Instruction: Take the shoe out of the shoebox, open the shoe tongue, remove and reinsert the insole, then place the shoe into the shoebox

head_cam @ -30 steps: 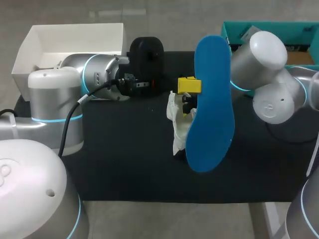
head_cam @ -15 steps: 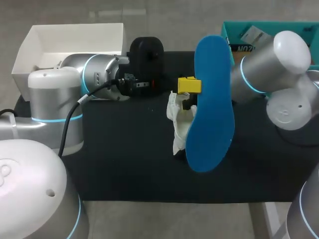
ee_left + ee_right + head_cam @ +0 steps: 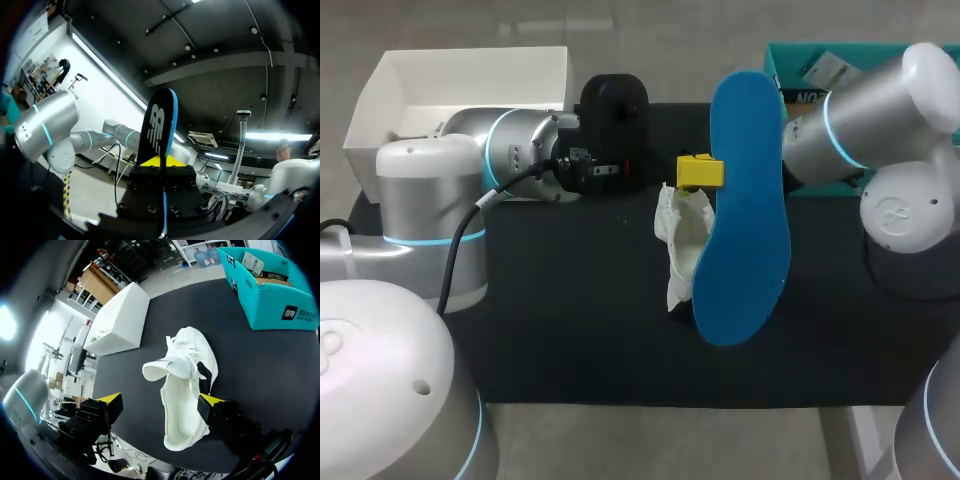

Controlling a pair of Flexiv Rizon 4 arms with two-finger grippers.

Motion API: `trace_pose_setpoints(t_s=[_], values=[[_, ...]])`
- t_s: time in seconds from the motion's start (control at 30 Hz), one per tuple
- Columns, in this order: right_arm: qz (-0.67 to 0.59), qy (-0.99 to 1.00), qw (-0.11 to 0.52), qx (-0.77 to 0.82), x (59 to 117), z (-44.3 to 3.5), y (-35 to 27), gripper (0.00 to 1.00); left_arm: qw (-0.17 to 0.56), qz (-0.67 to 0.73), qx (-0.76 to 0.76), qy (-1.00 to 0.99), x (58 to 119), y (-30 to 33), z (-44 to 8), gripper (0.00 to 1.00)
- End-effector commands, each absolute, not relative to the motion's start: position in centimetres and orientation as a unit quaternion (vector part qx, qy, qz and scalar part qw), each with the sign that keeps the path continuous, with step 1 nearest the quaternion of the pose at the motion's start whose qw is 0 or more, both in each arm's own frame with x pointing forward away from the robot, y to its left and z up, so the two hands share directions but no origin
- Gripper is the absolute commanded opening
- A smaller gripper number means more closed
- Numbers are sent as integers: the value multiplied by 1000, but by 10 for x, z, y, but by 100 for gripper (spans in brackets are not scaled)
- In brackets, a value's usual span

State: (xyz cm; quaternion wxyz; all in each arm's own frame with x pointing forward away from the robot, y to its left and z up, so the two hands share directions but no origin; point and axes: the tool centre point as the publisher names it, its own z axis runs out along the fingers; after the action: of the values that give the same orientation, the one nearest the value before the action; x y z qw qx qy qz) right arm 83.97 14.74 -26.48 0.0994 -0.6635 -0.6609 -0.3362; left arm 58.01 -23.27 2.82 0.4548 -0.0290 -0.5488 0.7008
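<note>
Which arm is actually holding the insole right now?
The left arm: the blue insole stands upright, pinched in its jaws. The right arm has its jaws open, spread over the white shoe, gripping nothing.

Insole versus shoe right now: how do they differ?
The insole is blue; the shoe is white. The insole stands up off the table, clamped in the left gripper; the shoe lies on the table, tongue folded open. Neither is in the teal box or the white box.
</note>
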Motion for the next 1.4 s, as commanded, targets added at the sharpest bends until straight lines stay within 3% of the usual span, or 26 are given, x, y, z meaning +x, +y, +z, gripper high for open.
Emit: trace_pose_setpoints(t_s=[0.03,0.2,0.43,0.77,1.17,1.4], values=[[-378,-629,247,-632,821,-227,124,100,455,701,-30,-548,580,-234,27,0],[-404,-590,375,-590,811,-190,117,100,455,701,-30,-548,580,-234,27,0],[-439,-561,450,-539,804,-160,106,100,455,701,-30,-548,580,-234,27,0],[-488,-523,472,-515,807,-133,97,100,455,701,-30,-548,580,-234,27,0],[-498,-536,456,-507,805,-120,94,100,455,701,-30,-548,580,-234,27,0],[-498,-536,456,-507,805,-120,94,100,182,677,-250,-668,608,-236,-21,0]])
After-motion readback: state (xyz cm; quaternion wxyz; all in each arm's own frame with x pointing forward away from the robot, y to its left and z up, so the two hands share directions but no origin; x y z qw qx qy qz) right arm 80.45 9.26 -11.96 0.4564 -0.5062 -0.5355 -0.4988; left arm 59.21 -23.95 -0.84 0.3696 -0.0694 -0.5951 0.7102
